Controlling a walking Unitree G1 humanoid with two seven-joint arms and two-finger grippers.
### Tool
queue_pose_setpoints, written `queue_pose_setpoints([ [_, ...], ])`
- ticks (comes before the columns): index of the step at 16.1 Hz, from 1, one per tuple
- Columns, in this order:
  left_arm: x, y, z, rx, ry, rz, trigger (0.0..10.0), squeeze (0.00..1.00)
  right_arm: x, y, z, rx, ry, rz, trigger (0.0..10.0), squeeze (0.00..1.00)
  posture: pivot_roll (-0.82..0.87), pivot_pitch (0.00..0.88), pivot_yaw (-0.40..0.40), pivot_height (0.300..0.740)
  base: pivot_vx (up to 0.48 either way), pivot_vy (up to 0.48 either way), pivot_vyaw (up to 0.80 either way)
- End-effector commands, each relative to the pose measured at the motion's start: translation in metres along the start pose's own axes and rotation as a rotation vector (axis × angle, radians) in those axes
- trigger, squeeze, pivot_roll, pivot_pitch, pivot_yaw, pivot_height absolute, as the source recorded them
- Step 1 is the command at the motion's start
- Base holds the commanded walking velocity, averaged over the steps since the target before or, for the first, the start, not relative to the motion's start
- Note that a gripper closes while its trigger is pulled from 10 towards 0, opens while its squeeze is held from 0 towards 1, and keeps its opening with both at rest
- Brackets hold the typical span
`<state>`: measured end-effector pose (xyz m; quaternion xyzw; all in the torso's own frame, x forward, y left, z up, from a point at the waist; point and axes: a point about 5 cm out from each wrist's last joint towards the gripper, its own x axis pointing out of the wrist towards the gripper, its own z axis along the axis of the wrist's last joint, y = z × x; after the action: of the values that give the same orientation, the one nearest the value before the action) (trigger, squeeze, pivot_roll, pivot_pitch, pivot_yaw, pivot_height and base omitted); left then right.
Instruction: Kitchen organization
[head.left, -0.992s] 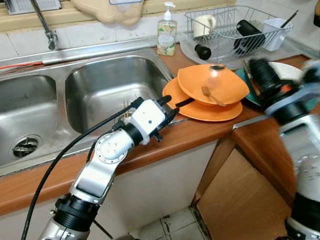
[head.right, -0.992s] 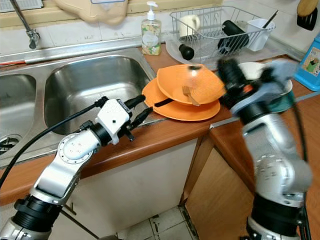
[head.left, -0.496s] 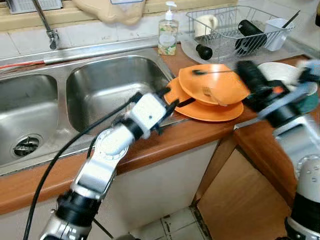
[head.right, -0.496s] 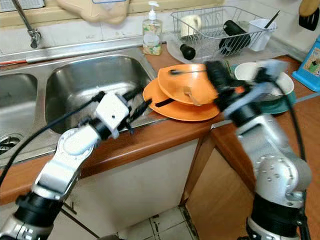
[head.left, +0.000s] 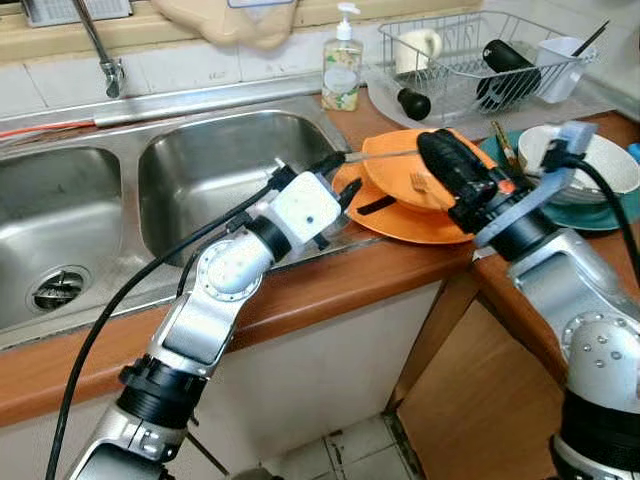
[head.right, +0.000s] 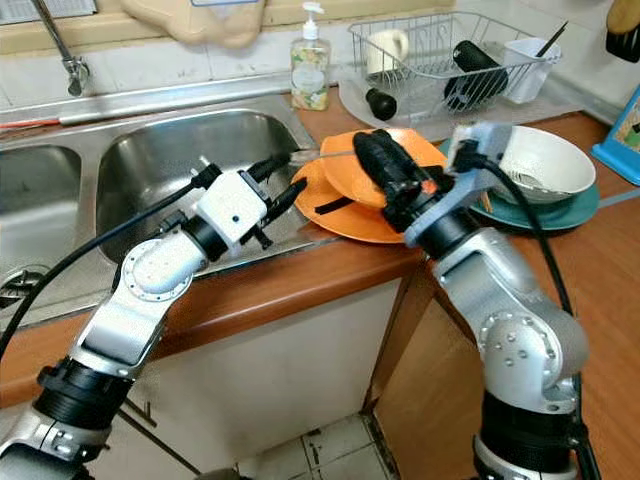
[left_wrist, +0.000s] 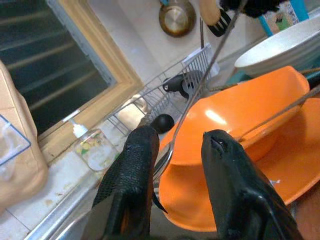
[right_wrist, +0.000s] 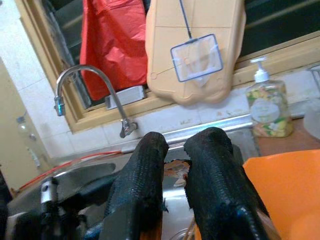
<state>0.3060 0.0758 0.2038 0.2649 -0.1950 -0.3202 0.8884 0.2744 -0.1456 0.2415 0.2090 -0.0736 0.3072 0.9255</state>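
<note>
Right claw (head.left: 432, 150), clenched on a thin metal utensil (head.left: 380, 155), has swung left over the orange plates (head.left: 440, 218); the utensil now reaches the spread left claw (head.left: 343, 177), handover likely next

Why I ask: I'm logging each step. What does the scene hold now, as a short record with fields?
Surface: wooden countertop beside steel double sink
Dishes: orange bowl on orange plate; white bowl on teal plate
Left arm: jaws open at the orange plate's rim, thin metal rod between them
Right arm: reaches over the orange bowl
Behind: soap pump bottle, wire dish rack
</note>
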Motion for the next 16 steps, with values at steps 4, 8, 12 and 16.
queue_pose_setpoints([
  [4,0.010,-0.002,0.003,0.022,-0.019,-0.019,10.0,0.00,0.001,0.017,-0.010,0.013,0.029,0.047,0.0,0.00,-0.16,0.000,0.047,0.740,0.000,0.000,0.00],
  [8,0.011,-0.003,0.000,0.027,-0.007,-0.020,10.0,0.00,0.003,0.023,-0.016,0.017,0.048,0.069,0.0,0.00,-0.16,0.000,0.048,0.740,0.000,0.000,0.00],
  [12,0.010,0.000,-0.004,0.036,0.011,-0.017,0.0,0.00,0.004,0.023,-0.016,0.013,0.043,0.064,0.0,0.00,-0.16,0.000,0.051,0.740,0.000,0.000,0.00],
  [16,0.010,0.002,-0.007,0.055,0.032,0.000,0.0,0.00,0.004,0.021,-0.016,0.006,0.040,0.053,0.0,0.00,-0.16,0.000,0.050,0.740,0.000,0.000,0.00],
])
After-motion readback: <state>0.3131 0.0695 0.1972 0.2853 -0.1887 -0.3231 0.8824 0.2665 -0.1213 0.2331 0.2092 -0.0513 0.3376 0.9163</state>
